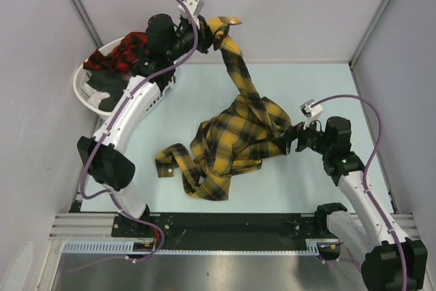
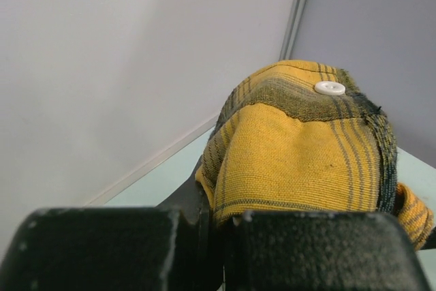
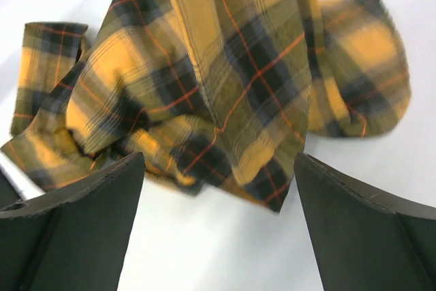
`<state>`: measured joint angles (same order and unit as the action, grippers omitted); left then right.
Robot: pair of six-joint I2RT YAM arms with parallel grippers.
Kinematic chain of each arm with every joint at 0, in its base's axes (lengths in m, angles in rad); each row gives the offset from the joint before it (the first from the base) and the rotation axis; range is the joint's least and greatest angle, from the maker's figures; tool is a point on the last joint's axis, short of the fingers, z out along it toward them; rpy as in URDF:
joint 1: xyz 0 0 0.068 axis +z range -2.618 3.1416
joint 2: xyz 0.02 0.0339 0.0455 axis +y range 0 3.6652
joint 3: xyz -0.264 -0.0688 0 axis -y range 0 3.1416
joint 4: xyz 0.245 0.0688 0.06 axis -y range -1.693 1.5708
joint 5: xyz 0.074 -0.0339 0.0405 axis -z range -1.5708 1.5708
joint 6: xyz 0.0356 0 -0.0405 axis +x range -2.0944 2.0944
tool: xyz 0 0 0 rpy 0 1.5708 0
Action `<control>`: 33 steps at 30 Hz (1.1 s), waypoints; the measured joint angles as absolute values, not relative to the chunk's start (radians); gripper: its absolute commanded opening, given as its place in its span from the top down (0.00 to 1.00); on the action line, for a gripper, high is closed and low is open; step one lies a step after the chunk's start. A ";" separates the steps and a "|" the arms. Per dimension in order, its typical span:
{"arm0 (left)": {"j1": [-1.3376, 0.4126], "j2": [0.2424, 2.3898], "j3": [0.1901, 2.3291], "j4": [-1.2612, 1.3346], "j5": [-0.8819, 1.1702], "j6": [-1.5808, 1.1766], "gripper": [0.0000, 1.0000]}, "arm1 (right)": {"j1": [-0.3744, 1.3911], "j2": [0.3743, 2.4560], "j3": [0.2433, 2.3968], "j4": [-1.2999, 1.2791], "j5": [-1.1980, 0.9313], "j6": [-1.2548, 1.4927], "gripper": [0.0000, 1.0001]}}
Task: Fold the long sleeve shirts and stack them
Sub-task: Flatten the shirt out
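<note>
Pinching yellow shirt (image 1: 231, 142) sleeve w/ L gripper (image 1: 211, 37); R gripper (image 1: 291, 138) spread beside it.

White basket (image 1: 77, 90), pale green table (image 1: 320, 86)

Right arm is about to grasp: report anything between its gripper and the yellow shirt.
Nothing visible does. The right gripper faces the yellow shirt directly with its jaws open, and only a strip of table lies between them.
</note>
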<state>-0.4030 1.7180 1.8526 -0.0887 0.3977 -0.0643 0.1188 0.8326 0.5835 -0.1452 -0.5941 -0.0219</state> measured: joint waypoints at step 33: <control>-0.403 1.741 1.921 -0.092 0.362 -0.064 1.00 | 0.294 1.131 0.654 0.334 -0.363 -0.038 0.91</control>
